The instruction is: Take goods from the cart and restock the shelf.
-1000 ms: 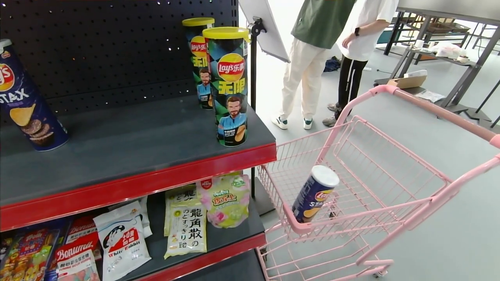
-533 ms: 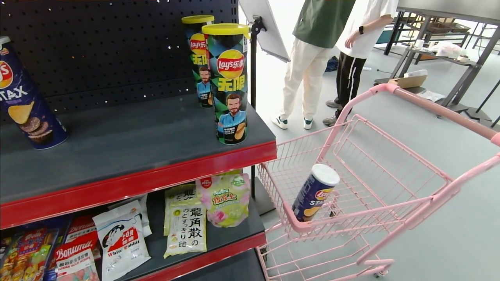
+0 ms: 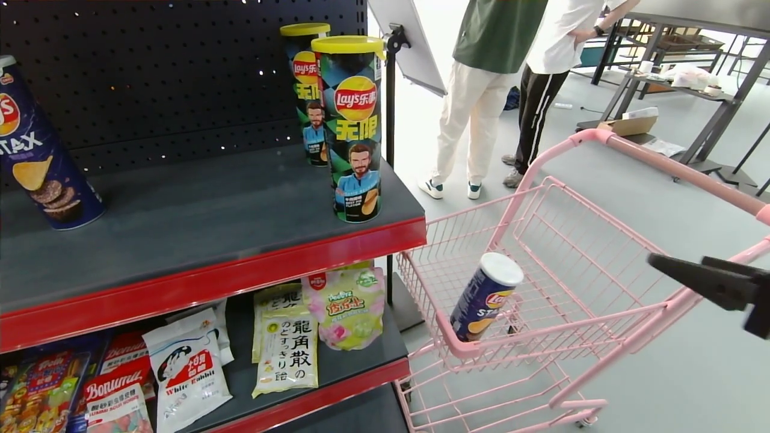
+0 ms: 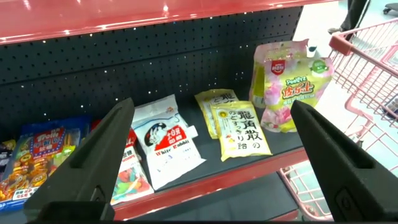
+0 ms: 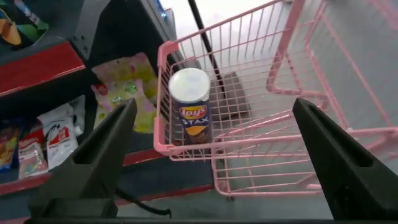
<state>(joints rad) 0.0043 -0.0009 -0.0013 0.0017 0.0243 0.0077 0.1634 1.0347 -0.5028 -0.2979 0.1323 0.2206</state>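
A dark blue chip can [image 3: 486, 300] with a white lid leans in the front corner of the pink cart [image 3: 601, 139]. In the right wrist view the same can [image 5: 189, 106] stands behind the cart's pink rim [image 5: 163, 93]. My right gripper [image 3: 678, 261] hangs open over the cart's near right rail, well to the right of the can; its fingers [image 5: 214, 102] are spread wide with nothing between them. My left gripper [image 4: 212, 106] is open and empty, facing the lower shelf of snack bags [image 4: 165, 140]. The upper shelf [image 3: 198, 210] holds two green cans [image 3: 355, 132] and one blue can [image 3: 36, 156].
The upper shelf has a wide bare stretch between the blue can and the green cans. Snack bags [image 3: 289, 343] fill the lower shelf. A black pole with a slanted board [image 3: 391, 120] stands between shelf and cart. The cart handle [image 3: 692, 180] runs along the right.
My right gripper has come into the head view from the right edge, above the cart's rail. The can in the cart has not moved.
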